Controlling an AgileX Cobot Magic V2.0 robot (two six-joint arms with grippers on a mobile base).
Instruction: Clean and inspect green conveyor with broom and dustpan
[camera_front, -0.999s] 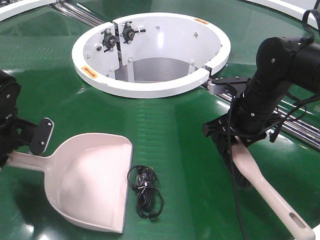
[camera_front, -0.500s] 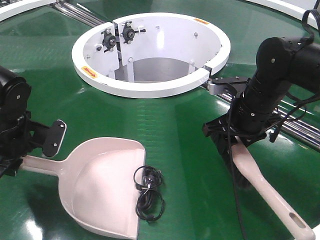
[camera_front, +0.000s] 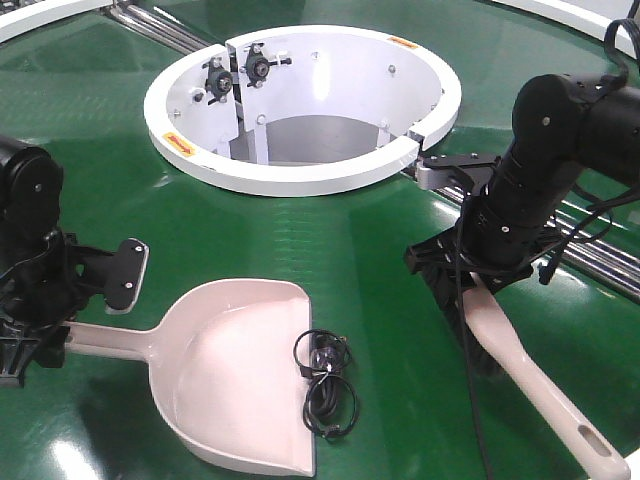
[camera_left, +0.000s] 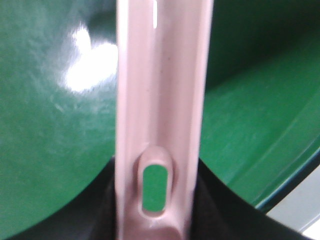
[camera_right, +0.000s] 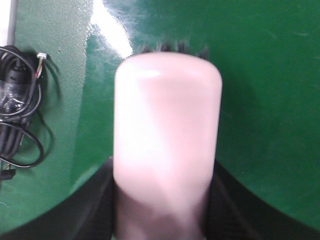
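Note:
The green conveyor (camera_front: 340, 235) fills the exterior view. Lying on it at lower left is the pale pink dustpan (camera_front: 240, 375), its wide front edge facing right. My left gripper (camera_front: 45, 345) is shut on its long handle; the left wrist view shows the slotted handle (camera_left: 157, 125) clamped by that gripper (camera_left: 155, 205). At right, my right gripper (camera_front: 470, 275) is shut on the broom (camera_front: 530, 380), dark bristles down on the belt and handle end toward the lower right. In the right wrist view the broom's back (camera_right: 167, 135) sits in that gripper (camera_right: 165, 210).
A black coiled cable bundle (camera_front: 325, 385) lies against the dustpan's front edge, also at the left of the right wrist view (camera_right: 17, 115). The white ring hub (camera_front: 300, 182) stands behind. Steel rollers (camera_front: 160, 25) run at the upper left and behind the right arm.
My left arm has slid the dustpan to the right along the belt, and the cable bundle has shifted right in front of its edge. The right arm and broom have not moved.

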